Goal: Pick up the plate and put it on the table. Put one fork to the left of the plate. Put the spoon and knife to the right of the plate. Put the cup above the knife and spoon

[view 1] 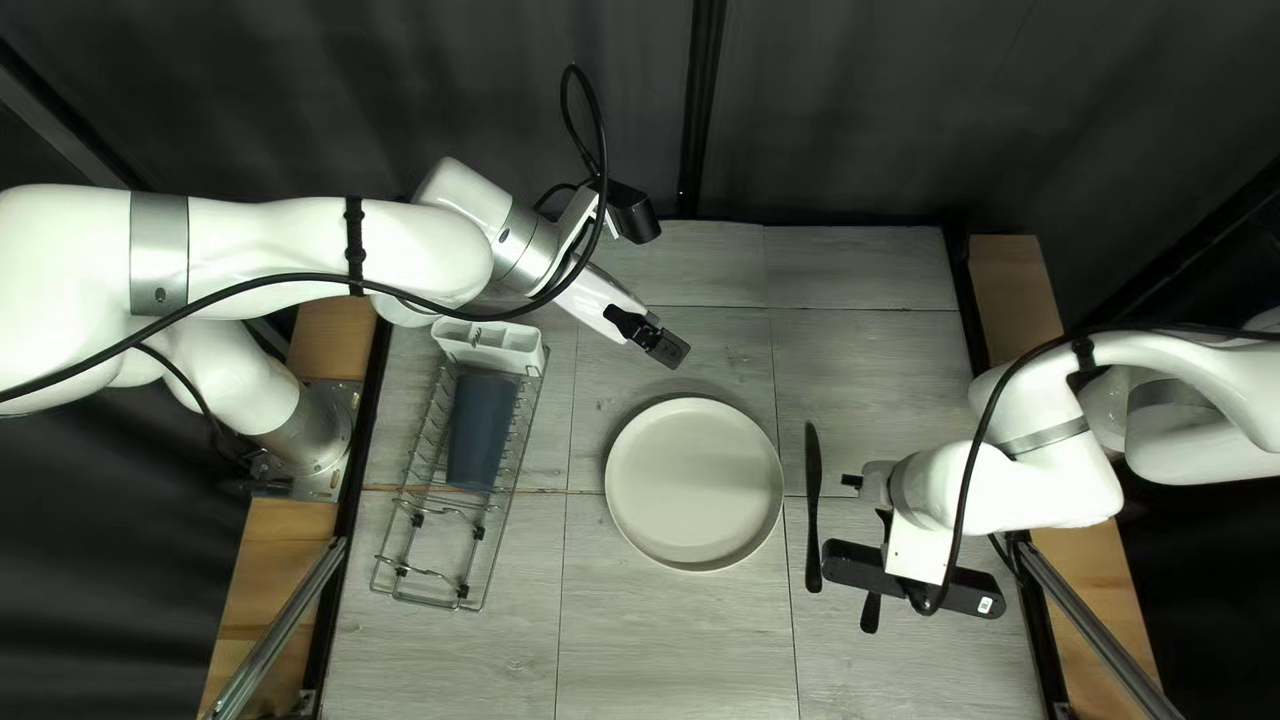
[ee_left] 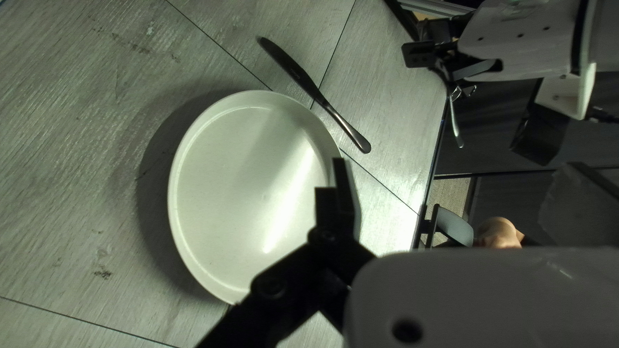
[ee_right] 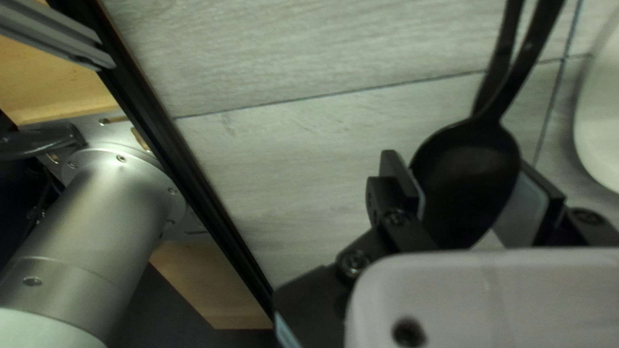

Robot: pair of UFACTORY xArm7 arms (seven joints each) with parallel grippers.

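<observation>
My left gripper (view 1: pixel 663 346) hangs beyond the plate (view 1: pixel 695 483). In the left wrist view that gripper (ee_left: pixel 461 196) is open with nothing held, the plate (ee_left: pixel 245 200) beneath and beside one finger. The knife (view 1: pixel 814 520) lies just right of the plate. My right gripper (view 1: pixel 920 600) is over the table's right part, mostly hidden by its camera; the dark spoon (view 1: pixel 871 614) pokes out. In the right wrist view this gripper (ee_right: pixel 474 187) is shut on the bowl of the spoon (ee_right: pixel 471 154); a dark strip behind it looks like the knife. The blue cup (view 1: pixel 482 430) lies in the rack.
The wire rack (view 1: pixel 460 587) stands at the left of the top left view, with a white holder (view 1: pixel 491 346) at its far end. In the left wrist view, part of a person (ee_left: pixel 500 233) shows beyond the table's edge.
</observation>
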